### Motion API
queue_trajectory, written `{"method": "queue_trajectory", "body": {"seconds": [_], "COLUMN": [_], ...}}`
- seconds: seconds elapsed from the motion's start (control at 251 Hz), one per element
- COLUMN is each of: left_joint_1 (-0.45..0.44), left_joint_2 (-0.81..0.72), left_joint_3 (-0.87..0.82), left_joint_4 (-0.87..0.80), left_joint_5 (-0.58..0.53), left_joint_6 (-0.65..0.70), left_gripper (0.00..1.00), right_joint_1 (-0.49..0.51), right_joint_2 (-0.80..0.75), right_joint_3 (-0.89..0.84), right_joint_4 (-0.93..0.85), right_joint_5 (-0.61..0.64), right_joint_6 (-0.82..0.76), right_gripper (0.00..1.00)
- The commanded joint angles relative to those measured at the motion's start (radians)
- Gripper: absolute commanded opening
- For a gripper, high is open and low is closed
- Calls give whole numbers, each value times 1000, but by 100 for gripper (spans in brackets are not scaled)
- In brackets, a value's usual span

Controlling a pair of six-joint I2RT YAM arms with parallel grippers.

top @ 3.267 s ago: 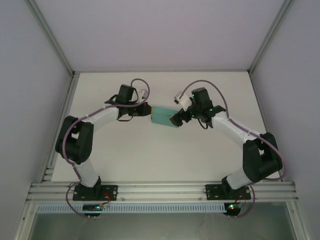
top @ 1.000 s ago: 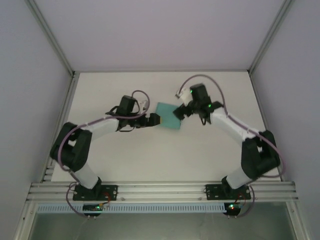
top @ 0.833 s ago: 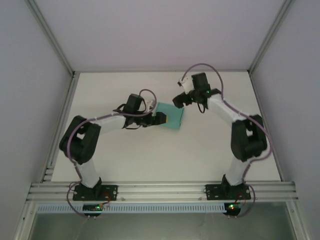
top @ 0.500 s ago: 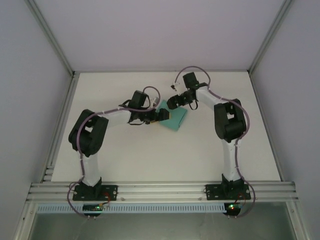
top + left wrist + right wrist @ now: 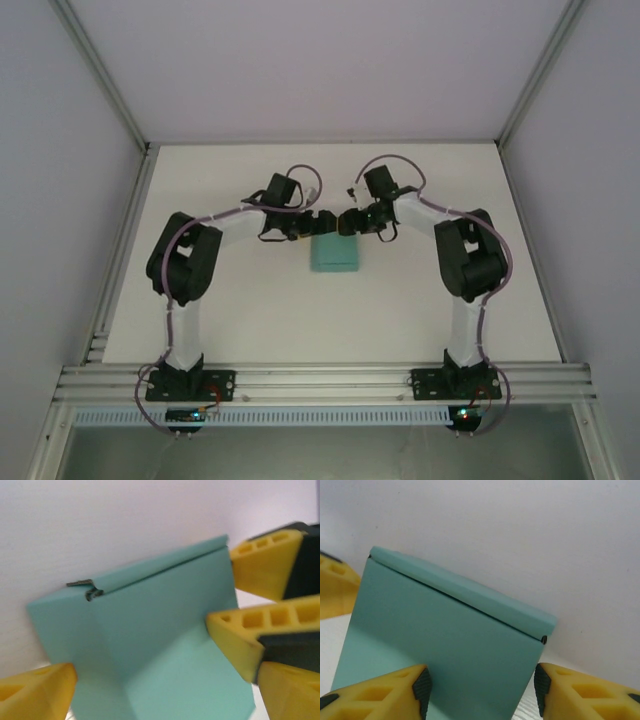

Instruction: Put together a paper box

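The paper box (image 5: pixel 334 254) is a small teal-green rectangular box lying flat on the white table (image 5: pixel 250 300), just past mid-table. Both grippers meet at its far edge. My left gripper (image 5: pixel 322 222) comes from the left and is open wide, with the box (image 5: pixel 150 630) between its yellow fingers (image 5: pixel 35 690). My right gripper (image 5: pixel 347 221) comes from the right, its jaws partly closed and astride the box (image 5: pixel 445 630). Its left finger (image 5: pixel 375 695) overlaps the teal face, and its right pad (image 5: pixel 540 690) sits at the box's edge. A folded flap seam runs along the near side.
Aluminium rails (image 5: pixel 320 380) border the table's near edge and left side, with pale enclosure walls all round. Both arm bases (image 5: pixel 185 385) are bolted to the near rail. The right gripper's fingers (image 5: pixel 265 562) crowd the right of the left wrist view.
The box has turned from tilted to square and shifted slightly nearer. Both arms folded inward until their grippers met at its far edge. The right jaws have narrowed; the left have opened wide.
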Motion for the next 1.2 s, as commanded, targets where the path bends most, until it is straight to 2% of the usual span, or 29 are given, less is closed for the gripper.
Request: {"method": "queue_trajectory", "body": {"seconds": [0.0, 0.2, 0.251, 0.299, 0.511, 0.655, 0.706, 0.75, 0.906, 1.034, 1.197], "left_joint_1": [-23, -44, -46, -46, -46, -46, -46, -46, -44, -41, -39], "left_joint_2": [48, 67, 74, 81, 100, 117, 119, 121, 124, 103, 26], "left_joint_3": [18, 9, 16, 17, -4, 14, 14, 14, 21, 35, 15], "left_joint_4": [-146, -160, -159, -151, -20, -14, -11, -12, -38, -117, -168], "left_joint_5": [-65, -46, -41, -37, 36, 21, 18, 9, -39, -99, -141], "left_joint_6": [46, 53, 49, 44, -6, -24, -25, -29, -39, -20, 15], "left_gripper": [89, 75, 68, 64, 48, 16, 10, 0, 0, 33, 66], "right_joint_1": [32, 55, 58, 58, 57, 56, 56, 56, 55, 57, 75], "right_joint_2": [-9, -12, -12, -13, -9, -14, -13, -12, -11, -20, -30], "right_joint_3": [-86, -125, -128, -160, -226, -253, -260, -265, -272, -263, -265], "right_joint_4": [17, 67, 80, 106, 189, 199, 206, 210, 199, 129, 47], "right_joint_5": [34, 17, 13, -9, -80, -77, -78, -71, -54, 37, 188], "right_joint_6": [117, 156, 178, 201, 273, 287, 293, 297, 311, 303, 316], "right_gripper": [57, 51, 50, 45, 40, 39, 39, 40, 39, 35, 30]}}
